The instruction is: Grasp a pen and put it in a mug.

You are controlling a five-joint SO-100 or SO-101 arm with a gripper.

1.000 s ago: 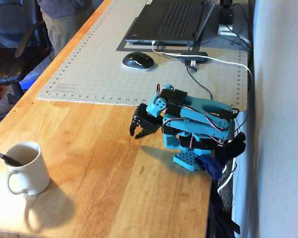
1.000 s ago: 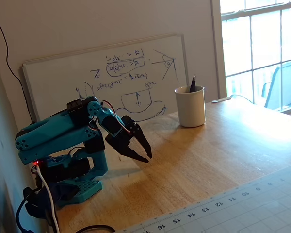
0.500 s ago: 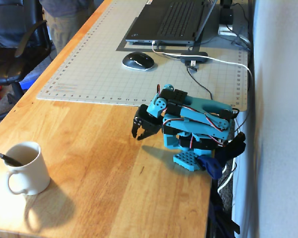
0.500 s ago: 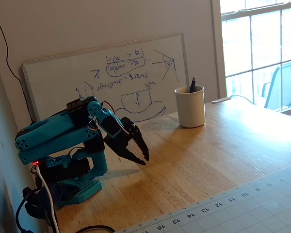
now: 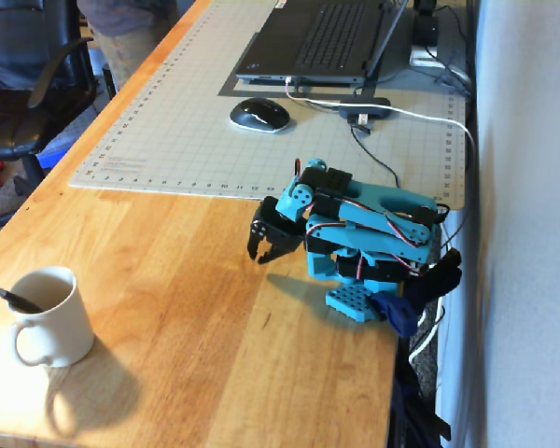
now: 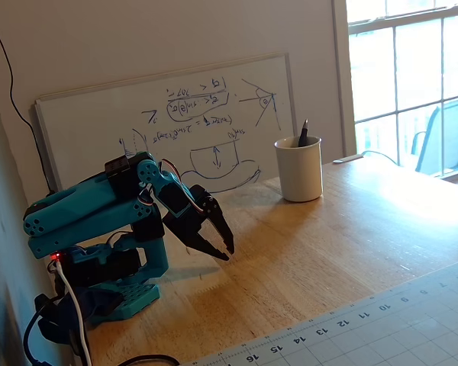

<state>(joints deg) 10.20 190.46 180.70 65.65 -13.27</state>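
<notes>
The cream-white mug [image 5: 51,322] stands near the front left corner of the wooden table in a fixed view, and far right by the window in another, mug [image 6: 299,171]. The dark pen [image 5: 9,299] rests inside it, leaning on the rim with its top sticking out, pen [image 6: 303,131]. The blue arm is folded low over its base. Its black gripper [image 5: 259,254] points down just above the table, far from the mug, gripper [image 6: 225,252]. The jaws are drawn together with nothing between them.
A gridded cutting mat [image 5: 196,140] covers the far half of the table, with a mouse [image 5: 259,114] and a laptop [image 5: 327,37] on it. Cables [image 5: 420,117] run along the right edge. A whiteboard [image 6: 175,114] leans on the wall behind the arm. An office chair [image 5: 19,84] stands left.
The gripper's jaws have closed from slightly apart, and the gripper has tucked back a little toward the arm's base. Mug and pen have not moved.
</notes>
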